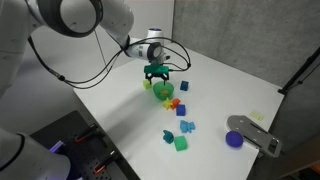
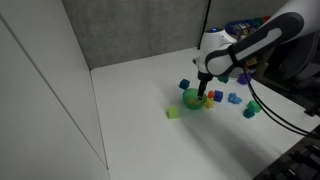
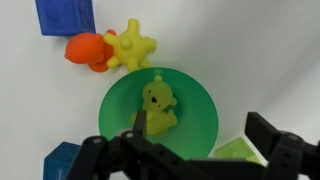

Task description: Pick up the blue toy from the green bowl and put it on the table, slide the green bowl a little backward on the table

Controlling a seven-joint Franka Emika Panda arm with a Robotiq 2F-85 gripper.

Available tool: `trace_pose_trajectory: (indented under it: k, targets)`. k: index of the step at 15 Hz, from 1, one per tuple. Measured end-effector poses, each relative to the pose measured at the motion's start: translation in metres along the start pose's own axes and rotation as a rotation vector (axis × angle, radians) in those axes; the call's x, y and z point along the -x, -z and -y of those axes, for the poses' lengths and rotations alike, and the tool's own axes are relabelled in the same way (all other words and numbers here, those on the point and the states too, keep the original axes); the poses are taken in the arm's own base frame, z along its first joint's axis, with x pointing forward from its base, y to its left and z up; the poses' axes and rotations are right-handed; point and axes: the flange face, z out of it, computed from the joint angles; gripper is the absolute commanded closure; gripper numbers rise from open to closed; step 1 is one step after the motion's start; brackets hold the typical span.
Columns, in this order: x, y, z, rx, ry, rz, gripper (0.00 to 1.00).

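White table [image 1: 232,78] bears the green bowl [image 3: 120,112] holding a yellow toy figure [image 3: 158,108], the hand [image 3: 200,128] spread apart above it.

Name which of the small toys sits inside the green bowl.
The yellow-green figure toy: it alone lies inside the green bowl. The orange toy and the spiky yellow toy lie outside it on the table.

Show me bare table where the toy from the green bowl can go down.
Widest bare patch: the table between the green cube beside the green bowl and the white side panel. Crowded: the toy blocks strung from the bowl toward the purple disc.
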Motion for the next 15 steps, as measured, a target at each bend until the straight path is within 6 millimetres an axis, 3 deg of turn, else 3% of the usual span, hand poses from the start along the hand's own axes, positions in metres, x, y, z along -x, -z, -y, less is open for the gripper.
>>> trace_pose_trajectory:
  k: [8,15]
  targets:
    - [0.0,-0.045,0.013,-0.027,0.151,-0.065,0.0]
    - [0.014,-0.069,0.026,-0.066,0.231,-0.068,0.0]
